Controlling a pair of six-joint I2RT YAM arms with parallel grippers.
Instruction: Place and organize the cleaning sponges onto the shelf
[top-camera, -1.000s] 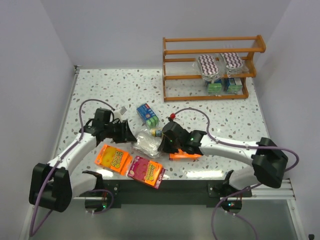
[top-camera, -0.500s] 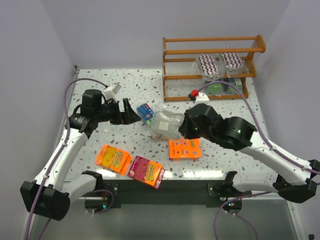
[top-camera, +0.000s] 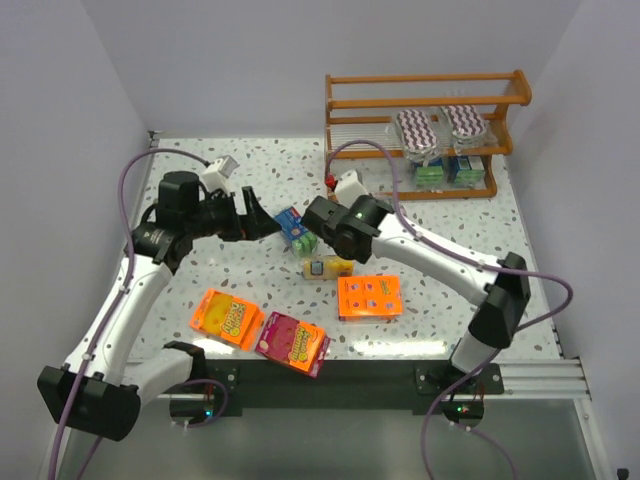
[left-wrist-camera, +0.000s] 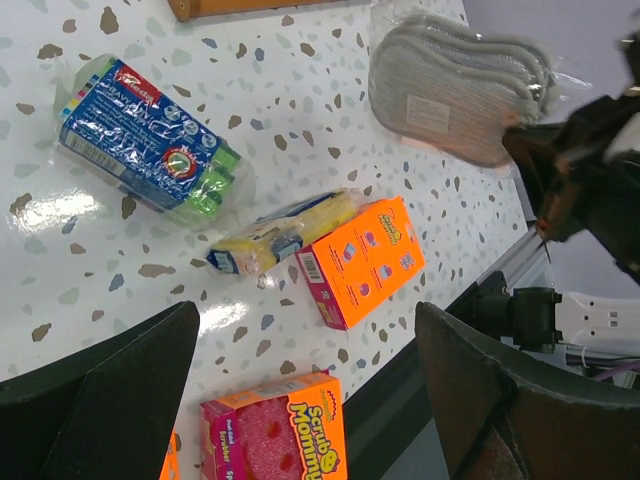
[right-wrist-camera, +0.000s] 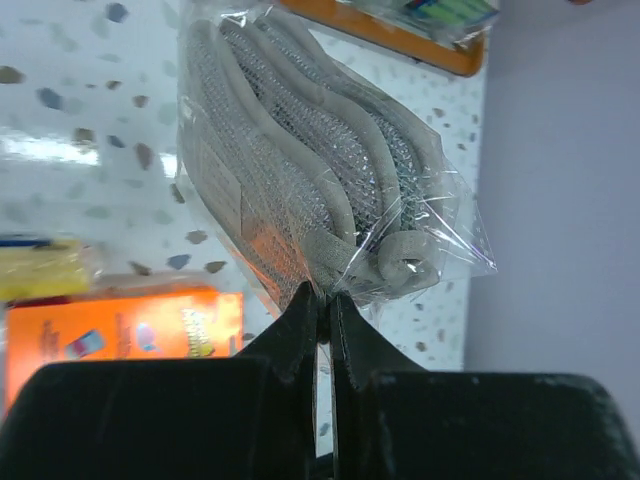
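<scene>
My right gripper (right-wrist-camera: 325, 300) is shut on the edge of a clear-wrapped pack of grey oval pads (right-wrist-camera: 310, 170), held up off the table. The left wrist view shows the same pack (left-wrist-camera: 455, 85) in the air. From above, the right gripper (top-camera: 338, 232) hides it. My left gripper (top-camera: 262, 222) is open and empty, hovering next to a blue-and-green pack (top-camera: 296, 230). A yellow block with a blue label (top-camera: 328, 267) lies in the middle of the table. The shelf (top-camera: 425, 100) at the back right holds two zigzag pads (top-camera: 415, 128) and two blue-green packs (top-camera: 432, 175).
An orange box (top-camera: 369, 297) lies right of the yellow block. Another orange box (top-camera: 226, 317) and a pink box (top-camera: 292, 341) sit near the front edge. Walls close in the table on the left, back and right.
My right gripper has lifted the pad pack off the table middle and carried it back towards the shelf. The left arm has risen and swung back, still open.
</scene>
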